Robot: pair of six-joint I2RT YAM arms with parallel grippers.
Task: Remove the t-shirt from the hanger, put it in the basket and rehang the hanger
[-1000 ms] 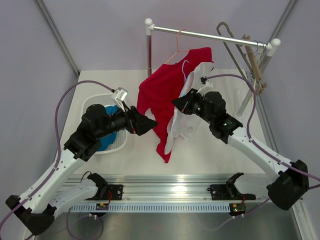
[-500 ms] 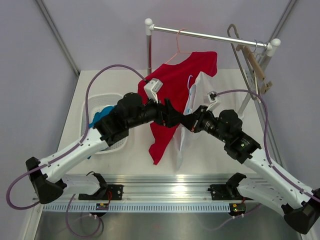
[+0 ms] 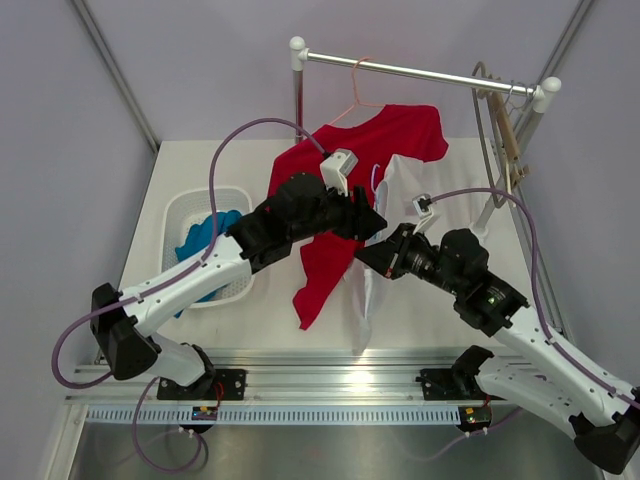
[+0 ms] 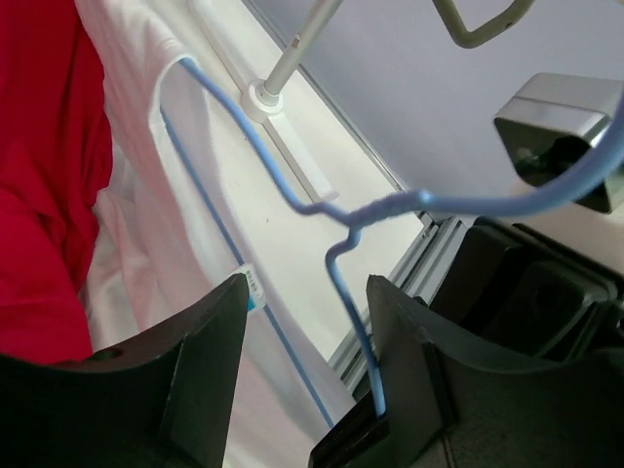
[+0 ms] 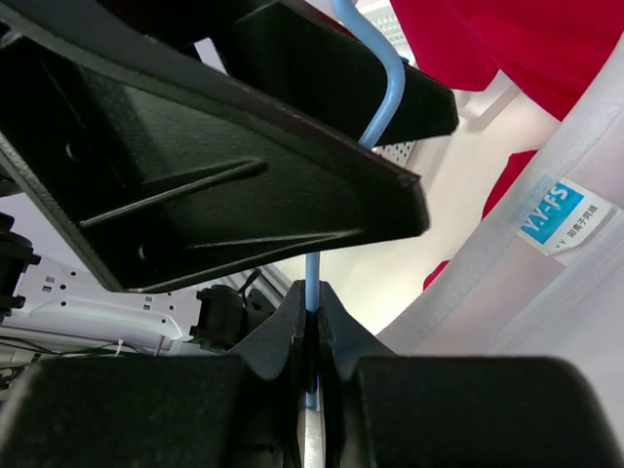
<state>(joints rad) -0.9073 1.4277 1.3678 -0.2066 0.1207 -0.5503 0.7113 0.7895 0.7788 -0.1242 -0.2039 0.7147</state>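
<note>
Over the middle of the bench [image 3: 180,170], a little toward 1 o'clock of centre, the white t-shirt [image 3: 405,185] hangs on a blue wire hanger [image 4: 390,203]. The hanger is off the rail [image 3: 420,72] and carried by the right gripper [image 5: 312,292], which is clenched on the wire's lower run — the right wrist view shows both fingers pressed flat on it. From that grip the hanger's long axis rises toward 12 o'clock in the overhead view, with the cloth draped off it and trailing down toward 6 o'clock. The left gripper [image 4: 307,283] has its jaws apart and straddles the wire just below the twisted neck. The wire passes nearer its right finger, and nothing looks pinched. That makes the left gripper the free one and the nearer to the cloth: in its own wrist view the shirt's collar and shoulder lie toward 10 o'clock, just beside its left finger. I judge that the coming move turns on this relation: the left gripper should take wire, not cloth, and the right should then let go of it. A red t-shirt [image 3: 395,130] hangs from the rail at 11 o'clock of the white one, close beside it and perhaps touching — a snag risk if the pull goes that way.
</note>
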